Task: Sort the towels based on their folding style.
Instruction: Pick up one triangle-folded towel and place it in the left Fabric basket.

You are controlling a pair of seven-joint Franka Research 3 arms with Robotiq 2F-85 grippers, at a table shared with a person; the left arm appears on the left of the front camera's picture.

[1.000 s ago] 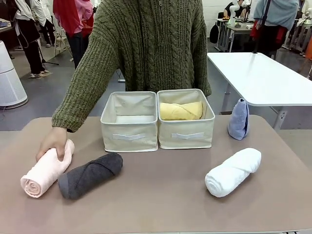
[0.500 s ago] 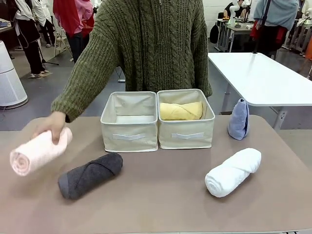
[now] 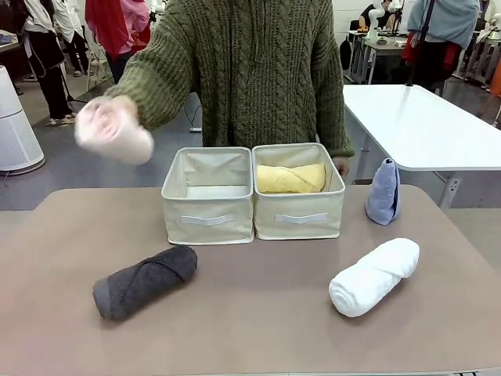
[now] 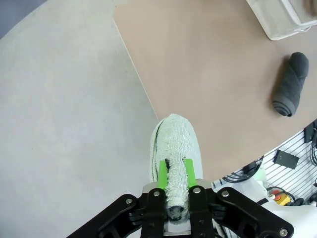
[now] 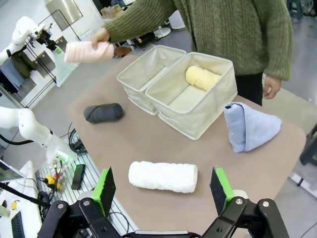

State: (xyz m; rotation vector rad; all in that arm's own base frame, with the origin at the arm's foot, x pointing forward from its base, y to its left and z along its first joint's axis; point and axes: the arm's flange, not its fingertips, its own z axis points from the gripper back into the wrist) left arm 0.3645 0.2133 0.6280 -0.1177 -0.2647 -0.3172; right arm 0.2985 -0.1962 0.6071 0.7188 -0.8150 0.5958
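Six towels on view, one clamped in my left tool.
My left tool [image 4: 176, 167] grips the mint green towel [image 4: 176, 141] over the bench [image 4: 208, 74] edge. My right tool [image 5: 163, 184] stands wide above the white roll [image 5: 148, 173]. The person's hand [image 3: 102, 116] holds the pink roll [image 3: 129, 141] in the air, left of the bins [image 3: 207, 205]. The yellow roll [image 3: 290, 178] lies in the right bin. The dark grey roll [image 3: 145, 282] and the blue triangle [image 3: 383, 192] rest on the bench.

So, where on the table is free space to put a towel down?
Widest bare patch on the table: the middle, between grey roll and white roll, before the bins. Also the far left corner beside the left bin. Crowded: the right side, blue towel behind white roll.
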